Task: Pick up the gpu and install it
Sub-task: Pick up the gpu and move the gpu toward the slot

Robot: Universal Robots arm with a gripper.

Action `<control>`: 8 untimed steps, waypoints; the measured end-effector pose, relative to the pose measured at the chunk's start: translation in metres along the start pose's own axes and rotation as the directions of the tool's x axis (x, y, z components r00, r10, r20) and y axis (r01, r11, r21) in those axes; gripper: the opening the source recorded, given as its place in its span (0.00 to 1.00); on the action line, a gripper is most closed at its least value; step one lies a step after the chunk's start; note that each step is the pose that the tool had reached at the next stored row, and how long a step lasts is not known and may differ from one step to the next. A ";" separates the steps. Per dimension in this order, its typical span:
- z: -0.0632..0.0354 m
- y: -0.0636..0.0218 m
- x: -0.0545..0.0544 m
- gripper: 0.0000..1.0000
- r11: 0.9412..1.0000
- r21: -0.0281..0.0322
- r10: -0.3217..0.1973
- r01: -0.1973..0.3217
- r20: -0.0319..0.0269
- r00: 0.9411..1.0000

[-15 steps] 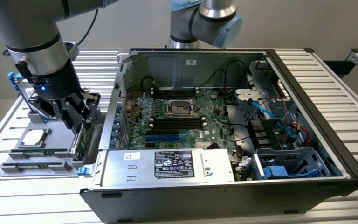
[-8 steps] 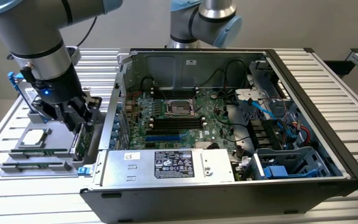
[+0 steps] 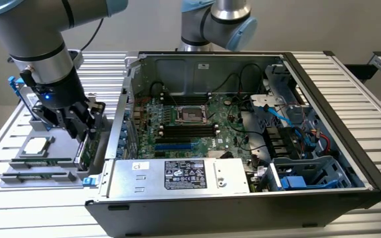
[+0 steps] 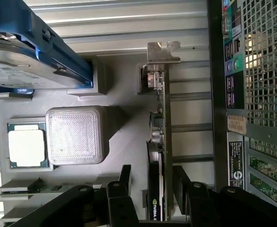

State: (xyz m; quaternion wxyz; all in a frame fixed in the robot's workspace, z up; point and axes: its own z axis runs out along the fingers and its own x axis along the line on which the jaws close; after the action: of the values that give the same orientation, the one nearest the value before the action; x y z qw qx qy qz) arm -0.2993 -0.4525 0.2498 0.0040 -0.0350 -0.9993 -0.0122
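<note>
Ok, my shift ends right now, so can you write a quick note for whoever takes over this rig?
Claw: open, one finger on each side of the gpu, not closed on it.
Parts: the gpu stands on edge in the grey tray, beside the open computer case.
Done: claw placed around the card.
Left: the gpu is not yet gripped, lifted or installed in the case.

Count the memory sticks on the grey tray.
2. The memory sticks stand upright along the tray's near edge, in front of the processor, one behind the other. The arm may hide others.
</note>
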 end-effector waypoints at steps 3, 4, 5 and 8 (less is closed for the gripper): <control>0.0008 0.0000 0.000 0.48 1.000 0.000 -0.001 0.001 0.000 1.000; 0.0015 0.0000 0.000 0.48 1.000 0.000 -0.002 0.002 0.000 1.000; 0.0020 0.0000 -0.001 0.48 1.000 0.000 -0.003 0.003 0.000 1.000; 0.0030 0.0000 -0.001 0.48 1.000 0.000 -0.005 0.005 0.000 1.000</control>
State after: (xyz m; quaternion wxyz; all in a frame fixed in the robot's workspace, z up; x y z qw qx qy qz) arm -0.2982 -0.4525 0.2468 0.0041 -0.0326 -0.9994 -0.0123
